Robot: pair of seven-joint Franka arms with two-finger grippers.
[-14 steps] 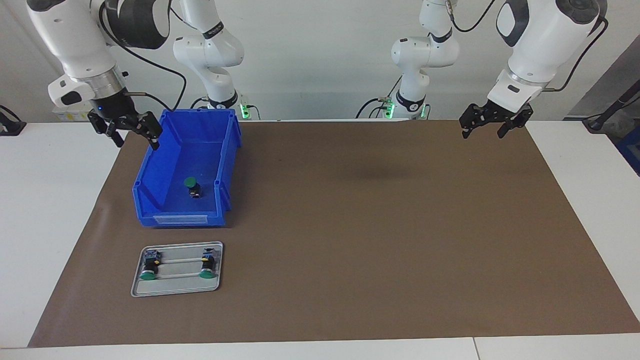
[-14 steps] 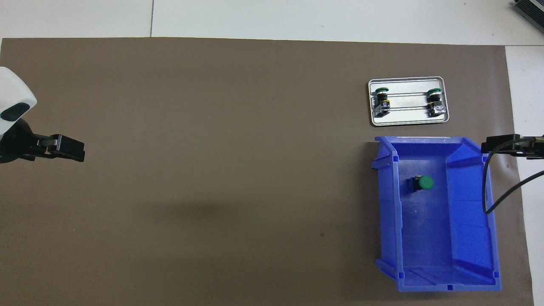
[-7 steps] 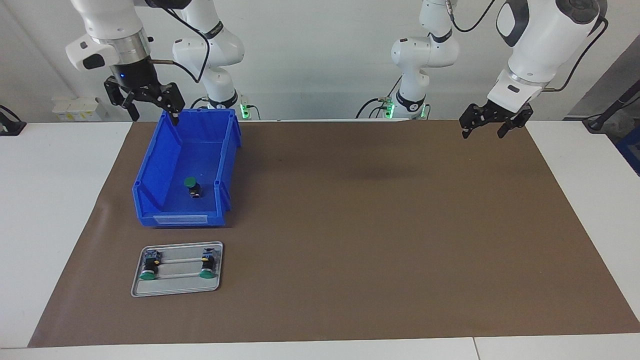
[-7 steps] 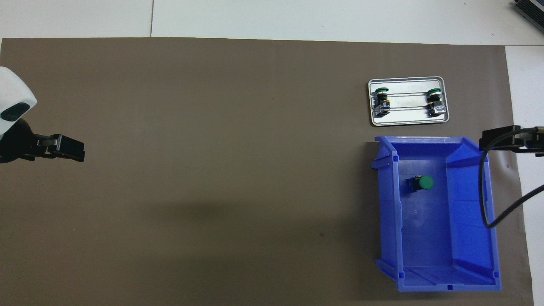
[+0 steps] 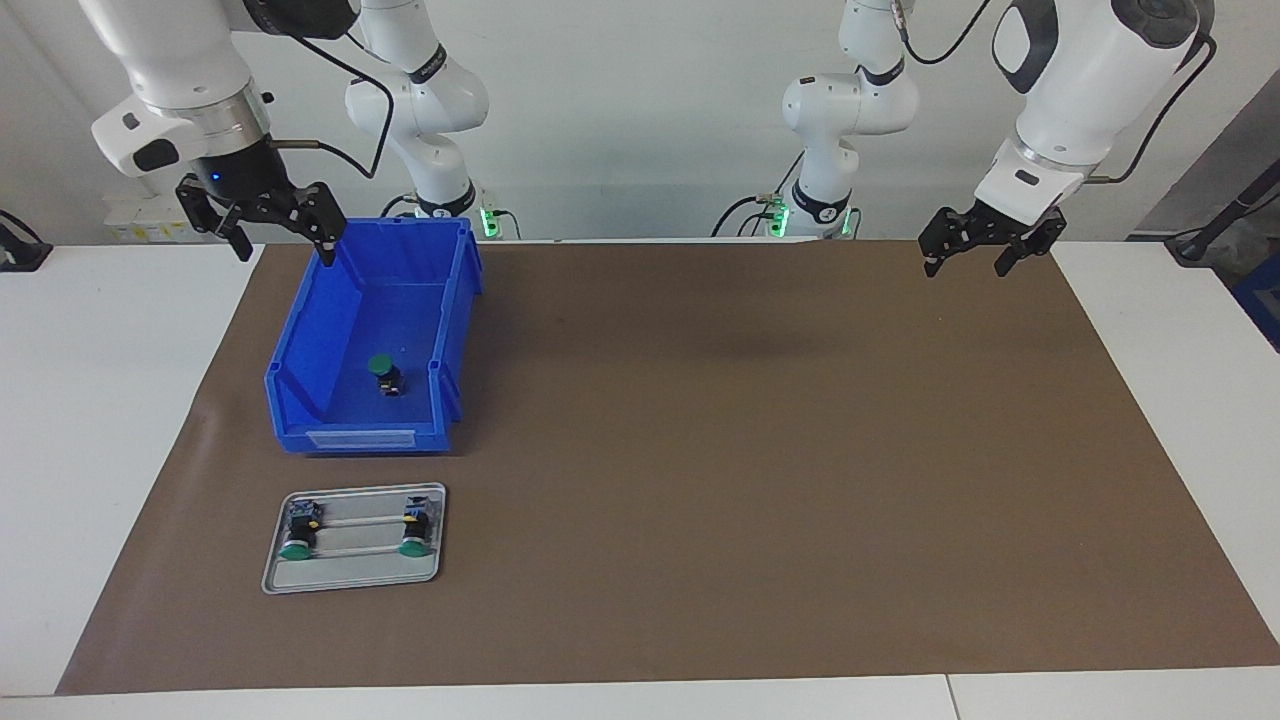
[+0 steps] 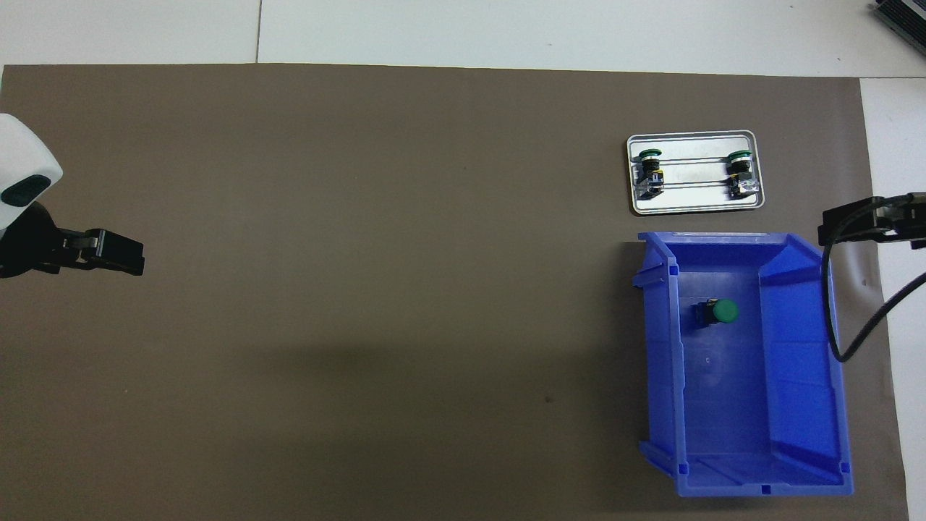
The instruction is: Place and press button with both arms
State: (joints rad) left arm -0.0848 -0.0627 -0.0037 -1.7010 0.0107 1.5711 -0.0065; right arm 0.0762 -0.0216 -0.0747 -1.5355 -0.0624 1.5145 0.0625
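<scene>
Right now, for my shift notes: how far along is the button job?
Two green-capped buttons already sit on the metal tray. Nothing is held: the open right claw hangs over the blue plastic bin's edge; the left claw waits, open. Left: the bin's green button, unpicked, unplaced, unpressed.

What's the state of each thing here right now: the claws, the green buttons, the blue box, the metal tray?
Right gripper: open, empty, up in the air by the blue bin's rim.
Left gripper: open, empty, waiting over the mat's edge.
Loose button: lying inside the bin, not held.
Blue bin: open-topped, on the brown mat.
Metal tray: holds two buttons.
</scene>
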